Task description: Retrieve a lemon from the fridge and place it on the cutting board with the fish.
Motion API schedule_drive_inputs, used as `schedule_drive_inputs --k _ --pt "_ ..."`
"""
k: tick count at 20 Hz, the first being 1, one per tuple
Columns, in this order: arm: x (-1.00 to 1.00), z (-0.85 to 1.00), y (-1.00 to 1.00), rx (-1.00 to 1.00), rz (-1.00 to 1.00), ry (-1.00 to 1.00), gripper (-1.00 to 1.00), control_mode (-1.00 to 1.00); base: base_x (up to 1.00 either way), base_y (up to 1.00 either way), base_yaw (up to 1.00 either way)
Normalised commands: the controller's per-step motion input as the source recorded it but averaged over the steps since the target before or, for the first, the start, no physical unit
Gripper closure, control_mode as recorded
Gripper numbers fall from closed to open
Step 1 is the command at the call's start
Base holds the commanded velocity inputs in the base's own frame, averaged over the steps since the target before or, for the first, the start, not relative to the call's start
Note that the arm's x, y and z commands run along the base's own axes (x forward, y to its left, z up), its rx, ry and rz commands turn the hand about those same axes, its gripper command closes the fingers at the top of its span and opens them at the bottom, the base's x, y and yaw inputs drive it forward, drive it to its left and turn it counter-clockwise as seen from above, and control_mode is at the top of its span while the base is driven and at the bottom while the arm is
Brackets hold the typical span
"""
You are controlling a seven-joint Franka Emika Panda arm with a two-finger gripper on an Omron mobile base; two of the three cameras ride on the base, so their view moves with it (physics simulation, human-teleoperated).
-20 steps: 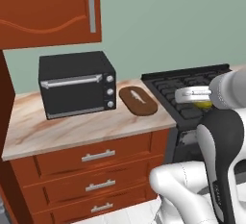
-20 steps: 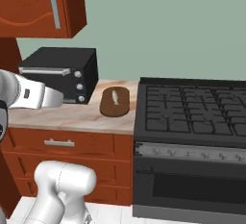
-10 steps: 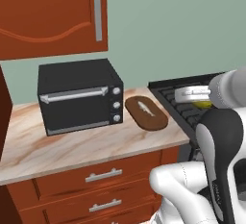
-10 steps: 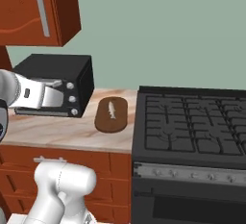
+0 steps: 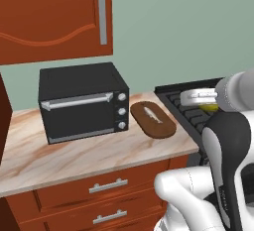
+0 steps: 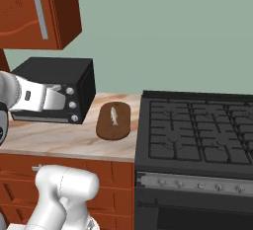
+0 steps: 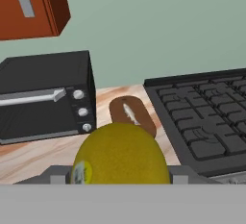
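The yellow lemon [image 7: 120, 155] sits low in the hand view, with my gripper [image 7: 120, 176] shut on it. In the left base view a sliver of the lemon [image 5: 211, 108] peeks out under the gripper [image 5: 198, 98], which hangs in front of the stove, short of the counter. Ahead lies the brown cutting board [image 7: 133, 116] with the pale fish [image 7: 129, 113] on it. The board [image 5: 153, 120] and fish [image 5: 151, 115] rest on the counter between the oven and the stove. From the right the board [image 6: 113, 121] and fish [image 6: 114, 115] lie right of the gripper [image 6: 55, 98]. The fridge is out of view.
A black toaster oven [image 5: 82, 102] stands on the marbled counter [image 5: 74, 158] left of the board. A black stove [image 6: 197, 133] adjoins the counter on the right. Red-brown wall cabinets [image 5: 54, 17] hang above the oven, and drawers [image 5: 106, 188] run below the counter.
The base has driven closer to the counter, so the oven, board and stove loom larger in both base views. The gripper stays shut on the lemon.
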Motion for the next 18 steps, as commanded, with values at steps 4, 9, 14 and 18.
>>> schedule_drive_inputs --k 4,9,14,18 --pt "0.00 0.00 0.00 0.00 0.00 0.00 1.00 1.00 0.07 0.00 0.00" --pt "0.00 0.00 0.00 0.00 0.00 0.00 1.00 1.00 0.02 0.00 0.00" --pt "0.03 0.00 0.00 0.00 0.00 0.00 1.00 -1.00 0.00 0.00 0.00" --pt "0.39 0.00 -0.10 0.01 0.00 0.07 1.00 -1.00 0.00 0.00 0.00"
